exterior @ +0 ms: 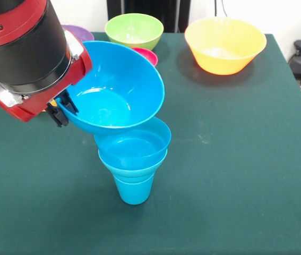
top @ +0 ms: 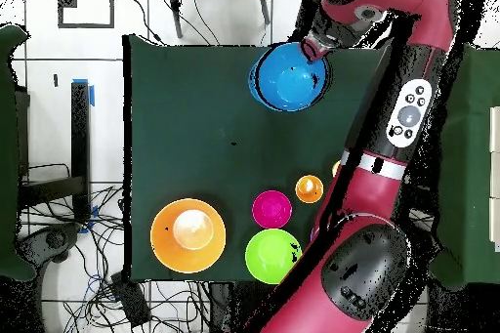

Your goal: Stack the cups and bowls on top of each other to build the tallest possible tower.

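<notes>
Large blue bowl tilted, clamped at its rim by the gripper (fingers closed on the wall), its underside resting on the blue tower just beside, green table beneath.

Seen from the front, a cup stands upright near the middle of the table, with a wider bowl seated in its mouth. On that bowl's rim, towards 11 o'clock, rests a tilted bowl, leaning over to 9 o'clock, where the gripper clamps its rim between the fingers. Well apart at 1 o'clock from the stack sits the largest bowl. At 12 o'clock sits a mid-sized bowl, and just before it a small bowl, half hidden behind the tilted one. In the overhead view, a second cup stands just beside that small bowl, at its 2 o'clock.
</notes>
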Controlling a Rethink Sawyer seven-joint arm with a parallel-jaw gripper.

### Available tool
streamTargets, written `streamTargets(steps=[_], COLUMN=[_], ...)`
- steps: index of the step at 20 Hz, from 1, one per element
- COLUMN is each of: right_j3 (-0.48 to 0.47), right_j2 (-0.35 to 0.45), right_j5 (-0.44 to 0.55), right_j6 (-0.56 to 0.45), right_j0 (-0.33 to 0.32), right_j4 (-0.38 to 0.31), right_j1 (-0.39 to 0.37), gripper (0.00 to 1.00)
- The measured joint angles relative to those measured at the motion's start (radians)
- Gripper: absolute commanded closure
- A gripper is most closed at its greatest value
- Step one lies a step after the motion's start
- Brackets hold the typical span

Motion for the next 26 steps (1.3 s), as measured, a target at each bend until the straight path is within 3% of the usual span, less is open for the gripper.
streamTargets(steps=[12, 26], right_j3=[0.0, 0.0], right_j2=[-0.049, -0.055], right_j5=[0.0, 0.0], right_j6=[0.013, 0.013], right_j0=[0.0, 0.001], right_j4=[0.125, 0.223], right_j1=[0.006, 0.014], gripper=[1.0, 1.0])
